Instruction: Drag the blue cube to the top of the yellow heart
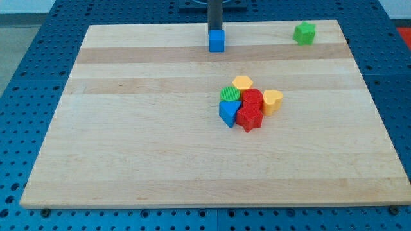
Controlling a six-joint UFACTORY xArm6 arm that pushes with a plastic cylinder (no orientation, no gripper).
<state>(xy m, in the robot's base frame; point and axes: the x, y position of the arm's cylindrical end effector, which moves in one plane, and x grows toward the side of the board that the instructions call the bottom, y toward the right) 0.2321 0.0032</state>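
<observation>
My tip [215,29] stands at the far edge of the bench [128,147], touching the far side of the blue cube [217,41]; it is a bare rod with no fingers. The yellow heart [272,101] sits well nearer, at the right of a cluster with a yellow hexagon [242,82], green cylinder [230,94], two red blocks [250,109] and a blue block [227,113]. A green block [304,33] lies far right.

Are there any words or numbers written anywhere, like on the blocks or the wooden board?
None: no words, numbers or signs can be read here.
The wooden board is plain.
The blue cube, yellow heart and green block have no marks.
My tip sits just above the blue cube, at the view's top; the rod is plain too.
</observation>
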